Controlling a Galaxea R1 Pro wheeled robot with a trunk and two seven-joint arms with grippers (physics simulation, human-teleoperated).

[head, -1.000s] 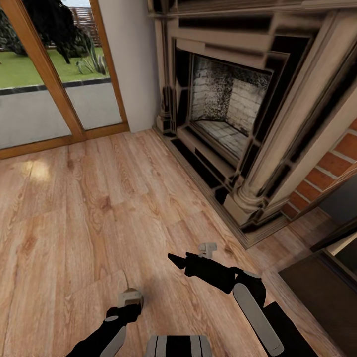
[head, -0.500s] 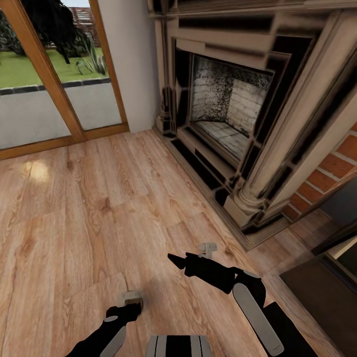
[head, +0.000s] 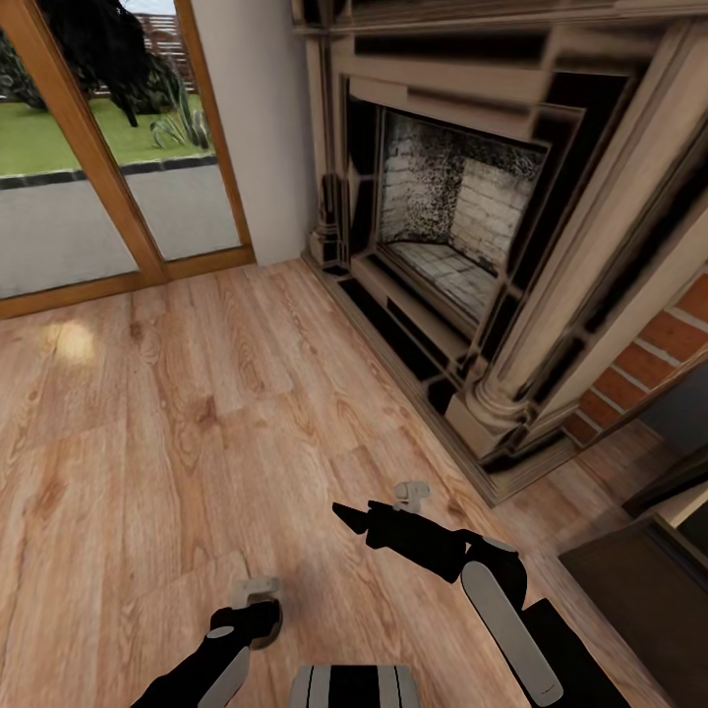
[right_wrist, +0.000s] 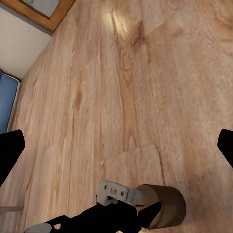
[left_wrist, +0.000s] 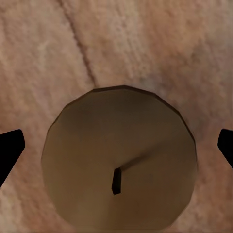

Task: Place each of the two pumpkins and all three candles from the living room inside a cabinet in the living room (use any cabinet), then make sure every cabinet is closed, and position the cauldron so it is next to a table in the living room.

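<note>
1. Fetching a candle: left gripper poised straight above a tan candle standing upright on the wood floor, dark wick visible on its top face.
2. Jaws spread wide, one tip either side of the candle, not touching it; nothing grasped yet.
3. Right gripper held out over bare floor near the fireplace; open and empty.
4. Next, probably: lower around the candle, pinch its sides, lift, then carry to the cabinet.
</note>
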